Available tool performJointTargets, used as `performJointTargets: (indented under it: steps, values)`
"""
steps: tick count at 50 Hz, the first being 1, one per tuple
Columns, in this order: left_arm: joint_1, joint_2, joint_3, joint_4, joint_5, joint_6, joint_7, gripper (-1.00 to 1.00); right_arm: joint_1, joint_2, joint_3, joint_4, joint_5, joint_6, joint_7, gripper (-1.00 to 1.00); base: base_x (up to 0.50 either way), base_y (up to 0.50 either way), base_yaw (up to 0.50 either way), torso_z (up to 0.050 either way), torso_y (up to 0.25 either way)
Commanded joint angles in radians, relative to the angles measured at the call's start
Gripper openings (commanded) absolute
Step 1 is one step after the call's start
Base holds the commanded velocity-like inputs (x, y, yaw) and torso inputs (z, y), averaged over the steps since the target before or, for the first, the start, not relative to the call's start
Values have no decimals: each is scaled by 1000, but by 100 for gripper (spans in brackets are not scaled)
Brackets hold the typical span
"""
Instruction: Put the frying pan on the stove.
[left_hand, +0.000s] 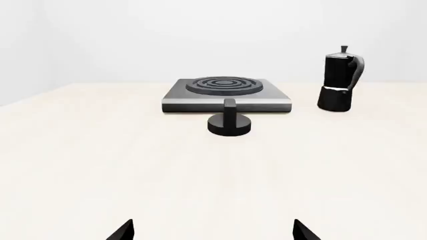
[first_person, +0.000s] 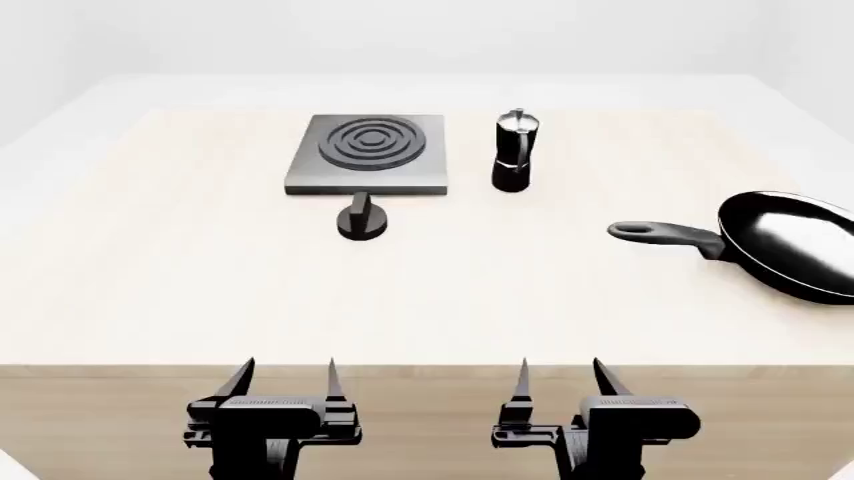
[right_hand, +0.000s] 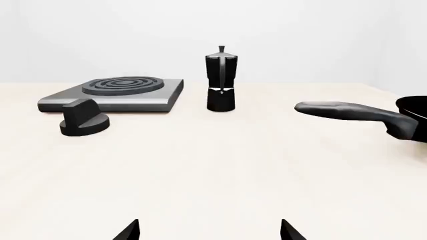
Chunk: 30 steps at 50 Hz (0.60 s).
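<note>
Black pan (first_person: 790, 243) sits at the table's (first_person: 200, 300) far right, ahead of your right gripper (first_person: 558, 378).

Both your grippers, left (first_person: 284, 375) and right, hang at the near edge with jaws spread and nothing in them. The pan's handle points left toward the middle, its bowl running off the head view's right edge. The stove (first_person: 368, 152) lies well apart, ahead of the left gripper, with a knob (first_person: 362, 219) just in front and a moka pot (first_person: 514, 150) beside it. The moka pot stands between pan and stove.
</note>
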Motion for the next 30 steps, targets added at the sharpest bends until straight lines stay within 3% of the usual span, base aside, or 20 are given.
performJointTargets:
  steps: [1,8,30]
  values:
    - [7,-18,16,30,-2,-4,-28,100,-15,19,-31,-50,-3,28,17,100,0,0,0,0,0]
    - [72,-48,16,239,-60,-84,-38,100,-54,50,-60,-255,-22,121,62,100,0,0,0,0,0]
    - [129,-91,56,372,-68,-101,-87,100,-91,86,-57,-428,80,190,90,100,42,0,0,0,0]
